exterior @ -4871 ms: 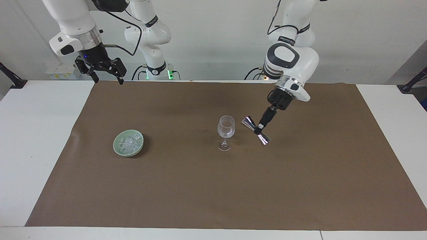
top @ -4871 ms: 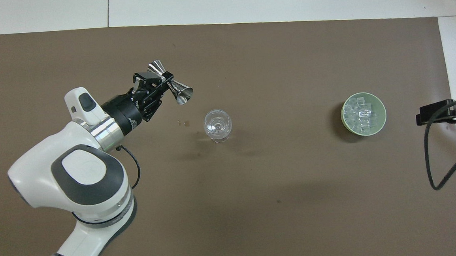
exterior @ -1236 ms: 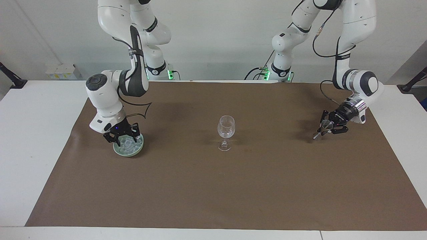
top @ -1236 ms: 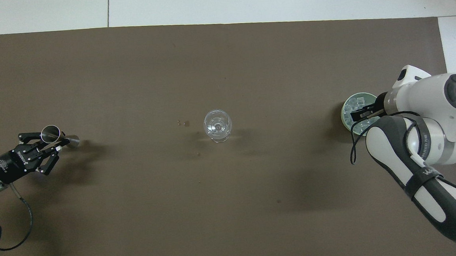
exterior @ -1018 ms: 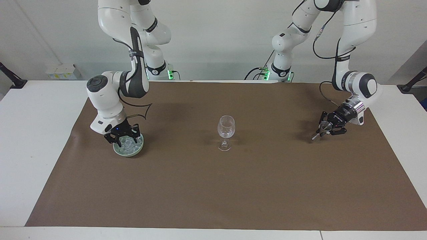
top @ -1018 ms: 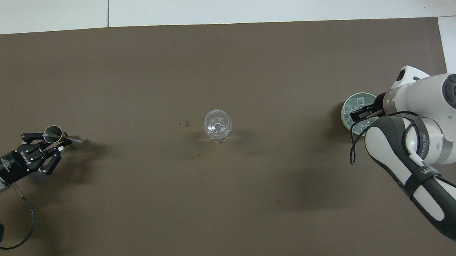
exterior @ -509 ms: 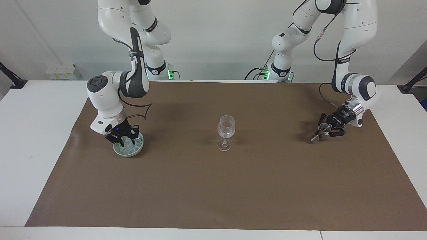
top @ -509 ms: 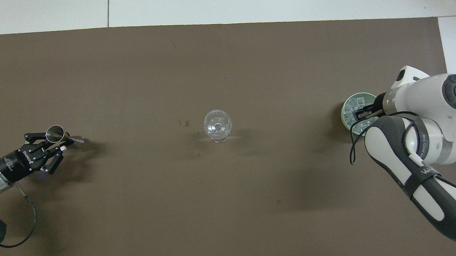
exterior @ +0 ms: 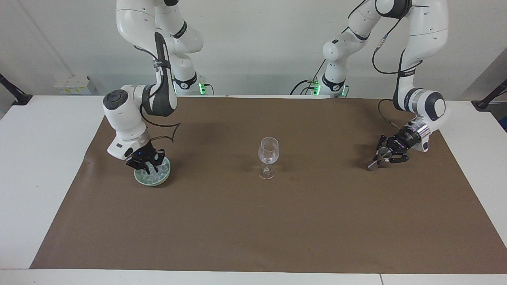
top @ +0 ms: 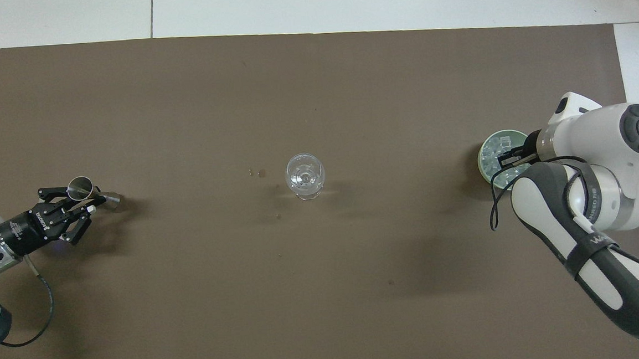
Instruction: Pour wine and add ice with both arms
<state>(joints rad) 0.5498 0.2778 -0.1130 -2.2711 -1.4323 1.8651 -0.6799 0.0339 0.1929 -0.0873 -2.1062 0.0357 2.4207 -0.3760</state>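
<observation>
In the facing view a wine glass [exterior: 268,157] stands upright near the middle of the frame on a mat [exterior: 253,221] that covers most of the bench [exterior: 35,166]. At centre left of that frame a bowl [exterior: 153,175] sits on the mat with ice [exterior: 155,176] heaped in it. The right gripper [exterior: 145,163] is down in the bowl, its fingers [exterior: 147,168] among the ice. At centre right the left gripper [exterior: 386,155] is low over the mat and holds a tilted jigger [exterior: 378,158], whose lower end is at the mat. In the overhead view the order is mirrored: jigger [top: 92,192] at centre left, wine glass [top: 305,176] in the middle, bowl [top: 485,155] at centre right, all in one row.
</observation>
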